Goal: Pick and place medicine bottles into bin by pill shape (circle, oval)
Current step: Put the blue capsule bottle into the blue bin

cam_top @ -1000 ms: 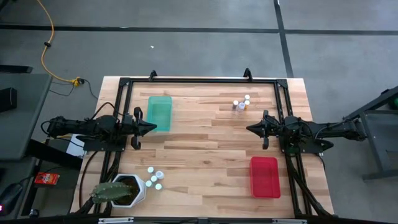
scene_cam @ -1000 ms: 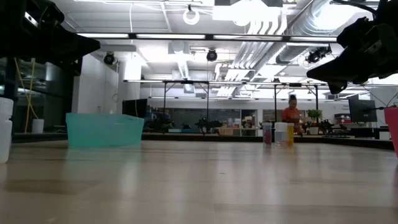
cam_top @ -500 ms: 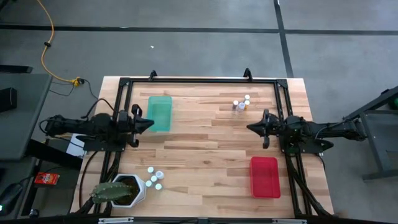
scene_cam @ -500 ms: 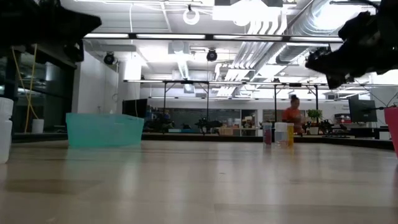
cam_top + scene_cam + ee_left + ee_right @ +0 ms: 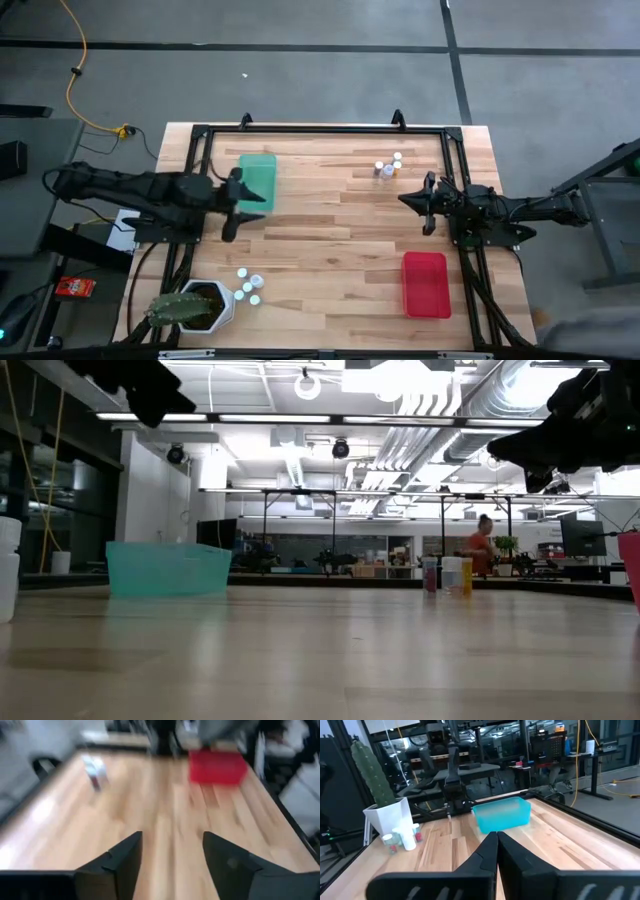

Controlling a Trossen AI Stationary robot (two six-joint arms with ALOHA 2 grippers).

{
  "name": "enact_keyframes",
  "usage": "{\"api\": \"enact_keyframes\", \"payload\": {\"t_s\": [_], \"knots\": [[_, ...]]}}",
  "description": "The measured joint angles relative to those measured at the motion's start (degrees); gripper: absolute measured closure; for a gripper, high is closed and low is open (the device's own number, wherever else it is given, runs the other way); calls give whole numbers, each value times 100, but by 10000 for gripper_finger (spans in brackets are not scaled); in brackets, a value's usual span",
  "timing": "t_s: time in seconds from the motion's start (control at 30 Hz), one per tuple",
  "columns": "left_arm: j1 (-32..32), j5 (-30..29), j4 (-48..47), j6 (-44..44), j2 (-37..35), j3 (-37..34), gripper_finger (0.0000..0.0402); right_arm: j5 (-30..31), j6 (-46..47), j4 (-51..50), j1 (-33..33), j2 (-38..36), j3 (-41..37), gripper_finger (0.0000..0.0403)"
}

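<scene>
Four medicine bottles (image 5: 388, 166) stand on their bases at the far right of the table; they also show in the low view (image 5: 447, 575) and, blurred, in the left wrist view (image 5: 95, 770). Several more bottles (image 5: 248, 287) stand near the front left by a cactus pot (image 5: 195, 305); the right wrist view shows these bottles (image 5: 402, 837) too. A teal bin (image 5: 257, 178) sits far left and a red bin (image 5: 425, 285) near right. My left gripper (image 5: 172, 860) hangs open above the table beside the teal bin (image 5: 258, 203). My right gripper (image 5: 495, 845) is shut, held above the table's right side (image 5: 402, 202).
A black frame (image 5: 320, 130) runs along the table's far edge and both sides. The middle of the wooden table (image 5: 330, 230) lies bare between the two arms. In the low view a person (image 5: 483, 550) moves in the room far behind the table.
My left gripper has risen and reached out toward the table's middle, tipping to point down at the tabletop, and its fingers have opened. My right gripper has risen a little and tilted slightly, and stayed shut.
</scene>
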Motion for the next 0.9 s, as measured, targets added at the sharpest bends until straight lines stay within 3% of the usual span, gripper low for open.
{"api": "enact_keyframes", "payload": {"t_s": [0.17, 0.3, 0.7, 0.9], "knots": [[-430, 319, -1682, -370, 1014, 1117, 177, 4, -38, -12, 0, 0, -1, 402], [-972, 352, -2523, -406, 1744, 1573, 178, 147, -18, -12, 0, 0, -1, 402], [-2228, 144, -2812, -371, 2958, 1615, 178, 476, -195, -98, 0, 0, -1, 402], [-2585, 436, -2828, -398, 3269, 1615, 178, 698, -196, -282, 0, 9, -1, 402]]}}
